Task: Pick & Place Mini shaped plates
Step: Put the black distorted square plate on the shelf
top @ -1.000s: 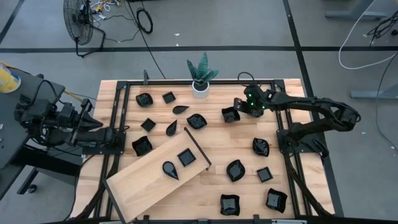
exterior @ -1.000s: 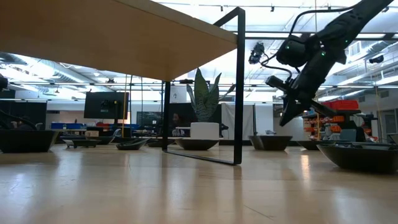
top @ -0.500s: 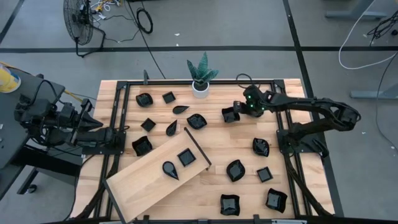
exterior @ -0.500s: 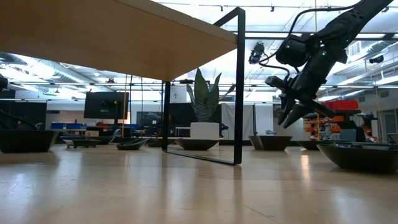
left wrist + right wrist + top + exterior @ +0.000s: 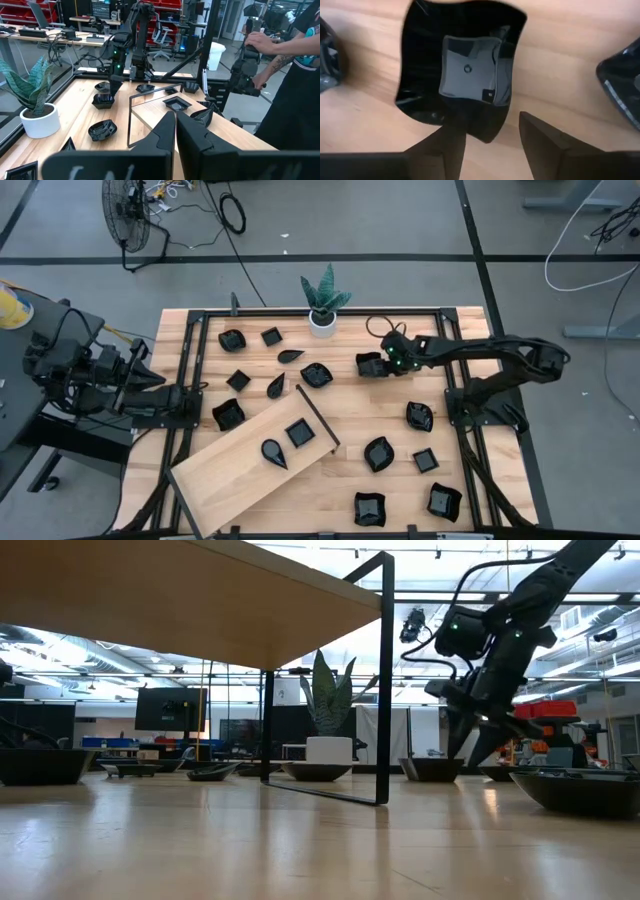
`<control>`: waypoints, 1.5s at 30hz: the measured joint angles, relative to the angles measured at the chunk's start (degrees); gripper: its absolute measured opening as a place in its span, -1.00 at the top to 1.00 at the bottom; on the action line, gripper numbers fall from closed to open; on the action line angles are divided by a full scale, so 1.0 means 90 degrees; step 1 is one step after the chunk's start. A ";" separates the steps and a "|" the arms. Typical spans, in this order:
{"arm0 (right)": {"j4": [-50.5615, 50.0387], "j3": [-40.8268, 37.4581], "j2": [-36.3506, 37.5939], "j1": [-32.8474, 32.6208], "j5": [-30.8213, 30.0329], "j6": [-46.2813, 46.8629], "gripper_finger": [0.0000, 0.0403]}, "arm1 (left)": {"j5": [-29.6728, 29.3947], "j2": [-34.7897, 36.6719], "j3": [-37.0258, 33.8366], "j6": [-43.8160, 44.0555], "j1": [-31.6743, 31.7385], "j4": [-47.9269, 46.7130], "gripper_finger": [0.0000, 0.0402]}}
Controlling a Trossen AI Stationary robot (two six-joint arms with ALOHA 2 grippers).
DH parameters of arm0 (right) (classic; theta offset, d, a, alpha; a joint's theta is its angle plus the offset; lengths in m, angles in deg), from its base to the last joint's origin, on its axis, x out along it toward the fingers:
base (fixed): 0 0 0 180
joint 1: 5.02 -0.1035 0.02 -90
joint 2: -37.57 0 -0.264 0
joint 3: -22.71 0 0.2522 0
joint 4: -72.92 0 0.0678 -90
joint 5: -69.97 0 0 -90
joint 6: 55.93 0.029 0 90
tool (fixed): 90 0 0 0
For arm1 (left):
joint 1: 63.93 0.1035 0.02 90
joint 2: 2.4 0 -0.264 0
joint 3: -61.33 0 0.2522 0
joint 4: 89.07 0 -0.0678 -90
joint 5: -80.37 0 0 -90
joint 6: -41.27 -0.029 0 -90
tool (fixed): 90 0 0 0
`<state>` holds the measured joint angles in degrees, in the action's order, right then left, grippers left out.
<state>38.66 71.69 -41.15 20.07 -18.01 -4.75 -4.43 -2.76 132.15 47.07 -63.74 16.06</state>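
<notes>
Many mini shaped plates, small and glossy black, lie scattered over the wooden table (image 5: 470,442). A square one (image 5: 299,433) and a teardrop one (image 5: 273,452) rest on the raised wooden board (image 5: 235,468). My right gripper (image 5: 381,364) points down, open, over a wavy square plate (image 5: 465,65) at the far middle of the table. Its two fingers (image 5: 542,142) stand on either side of that plate's nearest rim corner (image 5: 487,131). In the low view it shows as the right gripper (image 5: 476,752) above the plate (image 5: 435,768). My left gripper (image 5: 176,131) waits shut at the table's left edge. My right gripper comes at the wavy square plate from above with its fingers on either side of one rim corner (image 5: 487,131). I cannot tell whether either finger touches the rim. The plate lies flat on the table.
A white pot with a green plant (image 5: 323,308) stands at the far edge, left of the right gripper. The board sits on a black metal frame (image 5: 385,680). More plates lie close by, one (image 5: 316,375) left of the gripper. A person (image 5: 280,55) stands beyond the table.
My right gripper has opened from shut and has come down a little toward the table's near edge, onto the wavy square plate. The plate has stayed where it was.
</notes>
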 joint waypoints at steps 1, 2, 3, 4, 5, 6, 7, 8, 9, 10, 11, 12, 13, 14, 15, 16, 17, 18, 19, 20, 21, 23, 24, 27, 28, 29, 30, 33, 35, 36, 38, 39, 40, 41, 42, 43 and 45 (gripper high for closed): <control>0.0001 0.0000 -0.0037 -0.0014 -0.0002 0.0049 0.10 | 0.0000 0.0000 0.0002 0.0000 0.0002 0.0000 0.91; 0.0009 0.0000 -0.0057 -0.0024 -0.0003 0.0081 0.12 | 0.0000 0.0000 0.0002 0.0000 0.0001 -0.0002 0.91; 0.0003 0.0000 -0.0063 -0.0029 -0.0003 0.0092 0.15 | 0.0000 0.0000 0.0001 0.0000 0.0001 -0.0001 0.91; 0.0004 0.0000 -0.0063 -0.0029 -0.0005 0.0092 0.17 | 0.0000 0.0000 0.0001 0.0000 0.0002 -0.0001 0.91; 0.0011 0.0000 -0.0063 -0.0029 -0.0022 0.0093 0.20 | 0.0000 0.0000 0.0002 0.0000 0.0001 -0.0001 0.91; 0.0003 0.0000 -0.0063 -0.0029 -0.0061 0.0098 0.23 | 0.0000 0.0000 0.0002 0.0000 0.0002 0.0001 0.91; 0.0002 0.0000 -0.0063 -0.0029 -0.0099 0.0107 0.25 | 0.0000 0.0000 0.0002 0.0000 0.0000 -0.0002 0.91; 0.0004 0.0000 -0.0063 -0.0029 -0.0126 0.0114 0.29 | 0.0000 0.0000 0.0002 0.0000 0.0000 0.0001 0.91; 0.0002 0.0000 -0.0063 -0.0029 -0.0146 0.0114 0.32 | 0.0000 0.0000 0.0002 0.0000 0.0000 -0.0001 0.91; 0.0003 0.0000 -0.0063 -0.0029 -0.0175 0.0127 0.35 | 0.0000 0.0000 0.0001 0.0000 0.0001 -0.0001 0.91; 0.0002 0.0000 -0.0063 -0.0029 -0.0188 0.0189 0.38 | 0.0000 0.0000 0.0002 0.0000 0.0000 -0.0002 0.91; 0.0002 0.0000 -0.0061 -0.0029 -0.0222 0.0263 0.42 | 0.0000 0.0000 0.0000 0.0000 0.0001 -0.0001 0.91; 0.0003 0.0000 -0.0062 -0.0026 -0.0237 0.0318 0.45 | 0.0000 0.0000 0.0000 0.0000 0.0001 -0.0001 0.91; 0.0007 0.0000 -0.0061 -0.0026 -0.0258 0.0348 0.48 | 0.0000 0.0000 0.0001 0.0000 0.0001 -0.0001 0.91; 0.0004 0.0000 -0.0061 -0.0026 -0.0274 0.0383 0.52 | 0.0000 0.0000 0.0001 0.0000 0.0001 -0.0002 0.91; -0.0001 0.0000 -0.0061 -0.0026 -0.0284 0.0407 0.55 | 0.0000 0.0000 0.0001 0.0000 0.0000 0.0000 0.91; 0.0002 0.0000 -0.0061 -0.0026 -0.0286 0.0427 0.59 | 0.0000 0.0000 0.0001 0.0000 0.0002 -0.0001 0.91; 0.0005 0.0000 -0.0061 -0.0026 -0.0288 0.0427 0.62 | 0.0000 0.0000 0.0000 0.0000 0.0001 -0.0001 0.91; 0.0007 0.0000 -0.0061 -0.0026 -0.0288 0.0427 0.65 | 0.0000 0.0000 0.0002 0.0000 0.0000 -0.0002 0.91; 0.0007 0.0000 -0.0061 -0.0026 -0.0288 0.0428 0.69 | 0.0000 0.0000 0.0002 0.0000 0.0002 -0.0002 0.91; 0.0007 0.0000 -0.0061 -0.0026 -0.0288 0.0428 0.72 | 0.0000 0.0000 0.0000 0.0000 0.0000 -0.0002 0.91; 0.0007 0.0000 -0.0061 -0.0026 -0.0288 0.0428 0.78 | 0.0000 0.0000 0.0002 0.0000 0.0001 -0.0002 0.91; 0.0007 0.0000 -0.0061 -0.0026 -0.0288 0.0447 0.81 | 0.0000 0.0000 0.0002 0.0000 0.0000 -0.0001 0.91; 0.0010 0.0000 -0.0061 -0.0026 -0.0289 0.0633 0.88 | 0.0000 0.0000 0.0001 0.0000 0.0002 -0.0001 0.91; 0.0019 0.0000 -0.0061 -0.0026 -0.0291 0.0670 0.90 | 0.0000 0.0000 0.0002 0.0000 0.0002 0.0000 0.91; 0.0028 0.0000 -0.0061 -0.0026 -0.0290 0.0680 0.93 | 0.0000 0.0000 0.0001 0.0000 0.0001 0.0001 0.91; 0.0026 0.0000 -0.0058 -0.0026 -0.0289 0.0713 0.95 | 0.0000 0.0000 0.0002 0.0000 0.0002 -0.0002 0.91; 0.0028 0.0000 -0.0058 -0.0026 -0.0288 0.0775 0.98 | 0.0000 0.0000 0.0002 0.0000 0.0002 0.0001 0.91; 0.0026 0.0000 -0.0055 -0.0026 -0.0286 0.0849 0.98 | 0.0000 0.0000 0.0002 0.0000 0.0000 -0.0001 0.91; 0.0024 0.0000 -0.0050 -0.0026 -0.0281 0.0902 0.98 | 0.0000 0.0000 0.0002 0.0000 0.0001 -0.0001 0.91; 0.0016 0.0000 0.0010 -0.0027 -0.0242 0.0949 0.99 | 0.0000 0.0000 0.0002 0.0000 0.0000 -0.0001 0.91; 0.0011 0.0005 0.0061 -0.0048 -0.0237 0.0962 0.99 | 0.0000 0.0000 0.0002 0.0000 0.0002 0.0000 0.91; -0.0060 0.0035 0.0125 -0.0070 -0.0241 0.0989 0.99 | 0.0000 0.0000 0.0002 0.0000 0.0000 -0.0002 0.91; -0.0111 0.0081 0.0188 -0.0093 -0.0249 0.0999 0.99 | 0.0000 0.0000 0.0002 0.0000 0.0002 0.0001 0.91; -0.0134 0.0136 0.0261 -0.0118 -0.0246 0.0998 0.99 | 0.0000 0.0000 0.0002 0.0000 0.0001 -0.0002 0.91; -0.0162 0.0200 0.0337 -0.0139 -0.0245 0.0994 0.99 | 0.0000 0.0000 0.0000 0.0000 0.0000 0.0000 0.91; -0.0203 0.0344 0.0485 -0.0189 -0.0242 0.0987 1.00 | 0.0000 0.0000 0.0002 0.0000 0.0001 -0.0001 0.91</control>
<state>36.83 74.78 -36.79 18.38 -20.19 4.13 -4.43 -2.76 132.17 47.07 -63.73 16.05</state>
